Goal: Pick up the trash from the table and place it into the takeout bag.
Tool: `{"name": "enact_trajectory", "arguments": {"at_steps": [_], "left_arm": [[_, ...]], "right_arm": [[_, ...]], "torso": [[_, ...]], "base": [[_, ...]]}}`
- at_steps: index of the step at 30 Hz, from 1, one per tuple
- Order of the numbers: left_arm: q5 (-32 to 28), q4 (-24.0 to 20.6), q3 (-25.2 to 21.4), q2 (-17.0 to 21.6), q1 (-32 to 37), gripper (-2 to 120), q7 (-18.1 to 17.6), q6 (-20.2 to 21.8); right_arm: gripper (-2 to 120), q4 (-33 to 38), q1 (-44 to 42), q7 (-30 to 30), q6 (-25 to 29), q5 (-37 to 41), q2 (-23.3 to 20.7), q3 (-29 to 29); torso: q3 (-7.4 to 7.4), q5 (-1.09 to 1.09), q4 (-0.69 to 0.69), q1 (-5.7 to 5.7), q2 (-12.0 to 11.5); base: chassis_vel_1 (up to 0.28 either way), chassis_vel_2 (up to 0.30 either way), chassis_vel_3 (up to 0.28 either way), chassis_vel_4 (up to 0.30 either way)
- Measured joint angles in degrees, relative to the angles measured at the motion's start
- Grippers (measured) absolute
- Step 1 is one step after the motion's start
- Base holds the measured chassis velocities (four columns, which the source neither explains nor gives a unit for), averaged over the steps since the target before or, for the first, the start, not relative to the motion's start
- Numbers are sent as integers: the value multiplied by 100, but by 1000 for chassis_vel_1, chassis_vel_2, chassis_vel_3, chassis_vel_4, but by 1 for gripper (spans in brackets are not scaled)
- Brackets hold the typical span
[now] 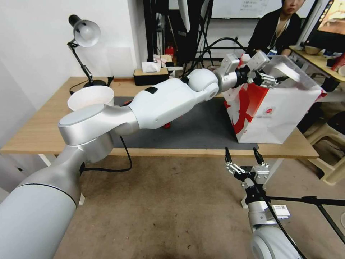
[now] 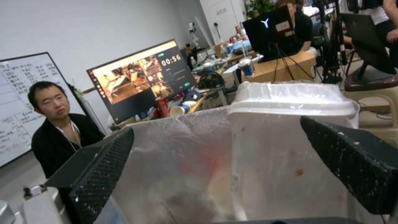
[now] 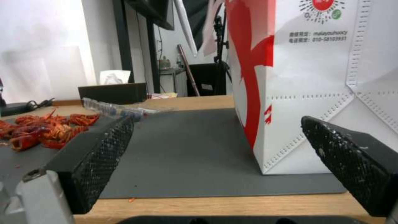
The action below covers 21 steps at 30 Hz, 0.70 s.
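The takeout bag (image 1: pixel 280 115), white with red panels and a clear liner, stands on the dark mat (image 1: pixel 201 129) at the table's (image 1: pixel 39 133) right end. My left arm reaches across the table, and my left gripper (image 1: pixel 267 72) hangs open over the bag's open top. In the left wrist view my left gripper (image 2: pixel 215 124) holds nothing, and beyond its fingers lie the clear liner (image 2: pixel 186 161) and a white plastic container. Trash shows as a heap of red crayfish shells (image 3: pixel 45 127) on the mat. My right gripper (image 1: pixel 241 151) waits open below the table's front edge, facing the bag (image 3: pixel 315 77).
A large white tub (image 1: pixel 91 97) and a desk lamp (image 1: pixel 84 32) stand at the table's left end. A black tissue box (image 1: pixel 151 73) sits at the back edge. A clear plastic strip (image 3: pixel 108 107) lies on the mat. A tripod leg (image 1: pixel 309 199) crosses the floor at right.
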Motion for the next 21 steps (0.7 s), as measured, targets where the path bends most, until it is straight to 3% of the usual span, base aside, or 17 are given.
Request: {"name": "enact_trajectory", "arguments": {"at_steps": [13,18,21], "left_arm": [[149,-94,-263,137,66,100,-39,172],[95,-312,-632,282,152,100,-241,166],[-104,-683,-896,667,246,100,-582,171]], "right_arm": [[100,-7,56,0,-4,6,1,-22],[100,-2,57,0,-13,12,-3,-12],[100,25,66,0,-30,14,1,-12]], "torso": [[0,0,0,0,0],[0,-1,-1,0,0],[0,-1,-2,0,0]], "base": [[0,0,0,0],[0,0,0,0],[0,0,0,0]]}}
